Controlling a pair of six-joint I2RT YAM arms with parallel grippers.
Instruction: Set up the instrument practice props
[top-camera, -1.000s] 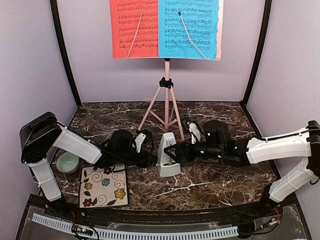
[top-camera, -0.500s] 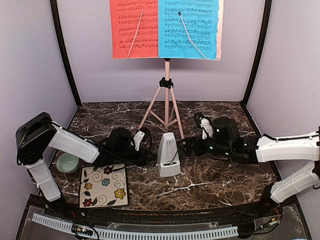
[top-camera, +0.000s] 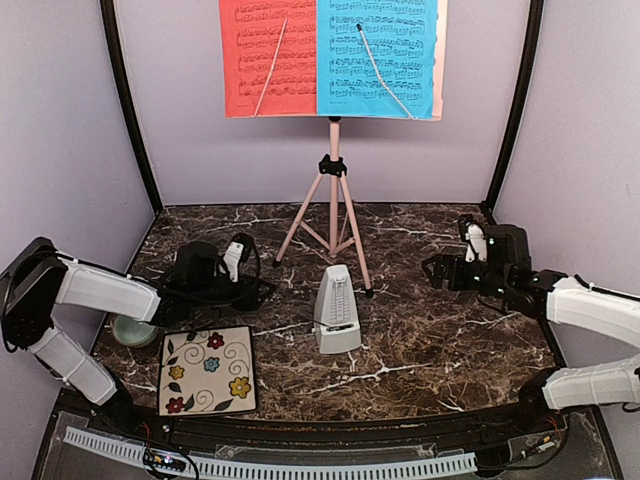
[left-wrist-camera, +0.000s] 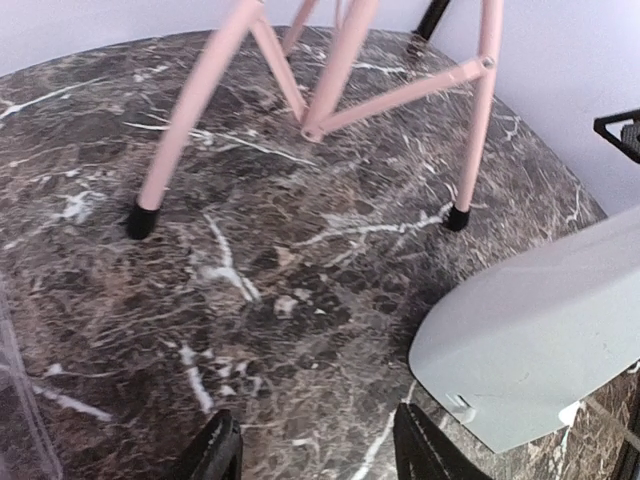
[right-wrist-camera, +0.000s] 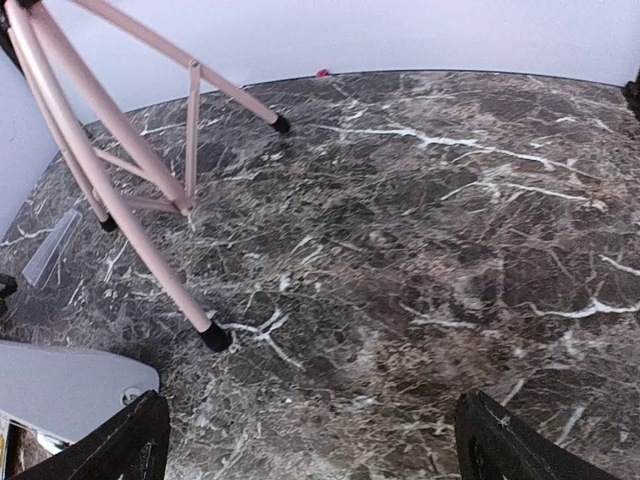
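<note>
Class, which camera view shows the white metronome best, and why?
Top external: the whole metronome stands upright, unobstructed. The left wrist view catches only part of one pale side; the right wrist view only a corner.

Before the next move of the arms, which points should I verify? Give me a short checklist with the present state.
1. Music stand upright on the table: ok.
2. Red sheet and blue sheet side by side on the stand: ok.
3. Metronome upright, touching neither gripper: ok.
4. Left gripper open, empty: ok.
5. Right gripper open, empty: ok.
6. Metronome ticking: cannot tell.
</note>
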